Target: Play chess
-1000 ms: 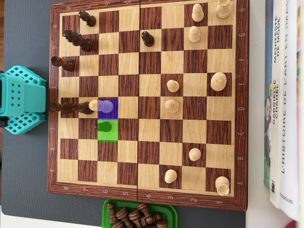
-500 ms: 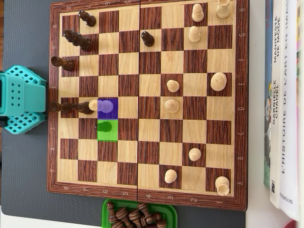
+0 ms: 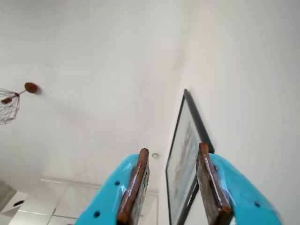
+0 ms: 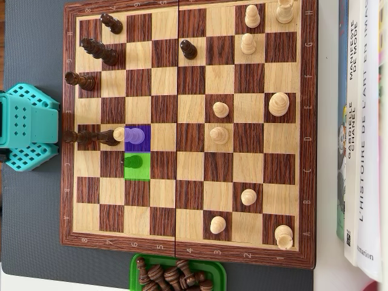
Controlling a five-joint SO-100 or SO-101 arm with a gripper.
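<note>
pincer (image 3: 171, 187) apart, empty, aimed up at ceiling | arm base (image 4: 27, 127) off the chessboard's (image 4: 188, 245) left edge in overhead view | pawn on green square (image 4: 134, 162) stands upright to its right, purple square (image 4: 137, 137) adjoining | judged: not yet reaching.

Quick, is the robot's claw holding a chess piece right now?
End effector: open, holding nothing; only wall, ceiling and a framed picture show between its fingers.
</note>
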